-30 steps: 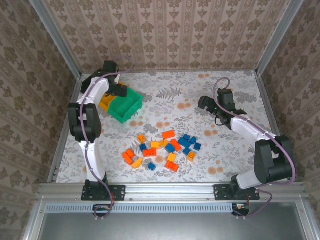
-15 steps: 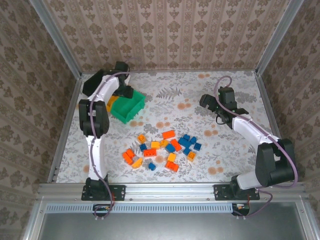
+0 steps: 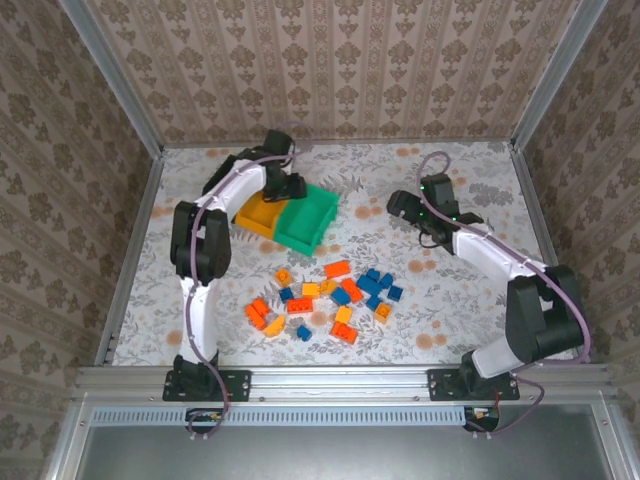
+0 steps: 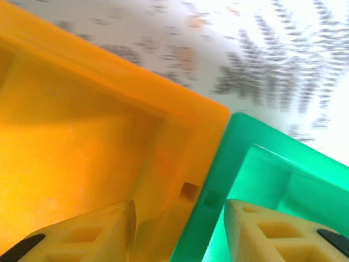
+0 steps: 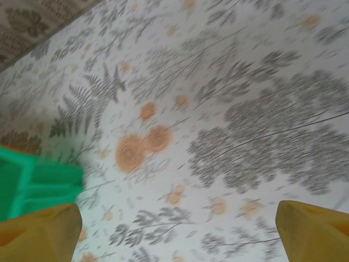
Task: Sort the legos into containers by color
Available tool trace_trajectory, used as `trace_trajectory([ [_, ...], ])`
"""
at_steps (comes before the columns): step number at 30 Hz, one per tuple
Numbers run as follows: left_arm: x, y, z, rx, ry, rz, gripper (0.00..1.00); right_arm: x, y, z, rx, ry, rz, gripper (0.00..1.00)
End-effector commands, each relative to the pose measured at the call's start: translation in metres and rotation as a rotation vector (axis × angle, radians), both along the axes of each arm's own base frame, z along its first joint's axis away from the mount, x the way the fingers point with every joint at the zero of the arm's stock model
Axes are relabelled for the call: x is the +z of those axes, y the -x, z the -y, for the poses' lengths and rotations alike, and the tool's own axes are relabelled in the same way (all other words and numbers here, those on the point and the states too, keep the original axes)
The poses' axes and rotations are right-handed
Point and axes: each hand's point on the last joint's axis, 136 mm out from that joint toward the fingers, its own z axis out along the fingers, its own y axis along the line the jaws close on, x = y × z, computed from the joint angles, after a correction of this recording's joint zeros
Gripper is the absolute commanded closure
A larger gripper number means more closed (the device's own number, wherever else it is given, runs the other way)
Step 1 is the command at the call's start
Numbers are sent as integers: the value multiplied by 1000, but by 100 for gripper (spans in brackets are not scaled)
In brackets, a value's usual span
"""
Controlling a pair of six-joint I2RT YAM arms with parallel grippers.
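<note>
From the wrist, my left gripper point(image 4: 179, 203) straddles the yellow-green wall of the containers point(image 4: 180, 103), and I cannot tell if it grips. Overhead, the legos point(image 3: 340, 296) lie near them, and my right gripper point(image 5: 175, 207) gapes.

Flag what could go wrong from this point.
1. The left gripper straddles the wall joining the yellow bin and the green bin. A firm clamp isn't evident, so they may slip or tip if dragged.
2. The legos lie just in front of the green bin, and dragging it nearer could scatter them.
3. The open right gripper hovers close to the green bin, so the arms could clash.
</note>
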Motion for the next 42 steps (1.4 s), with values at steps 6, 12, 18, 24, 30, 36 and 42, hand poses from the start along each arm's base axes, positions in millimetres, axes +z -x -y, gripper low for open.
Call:
trace_trajectory([
  [6, 45, 15, 83, 60, 240, 48, 52, -7, -14, -59, 0, -106, -61, 15],
  [12, 98, 22, 81, 76, 315, 166, 42, -25, -19, -72, 32, -72, -121, 22],
  [18, 164, 50, 55, 20, 310, 338, 29, -44, -19, -85, 101, -42, -181, 35],
  [24, 187, 89, 16, -3, 250, 449, 13, -63, -15, -89, 139, 2, -257, 49],
  [30, 187, 118, -14, 6, 199, 502, 6, -68, -15, -82, 164, 92, -297, 67],
  [36, 180, 136, -30, 12, 181, 504, 4, -69, -26, -77, 195, 144, -322, 82],
  [42, 175, 149, -48, 22, 151, 503, 1, -62, -44, -69, 233, 168, -323, 97],
])
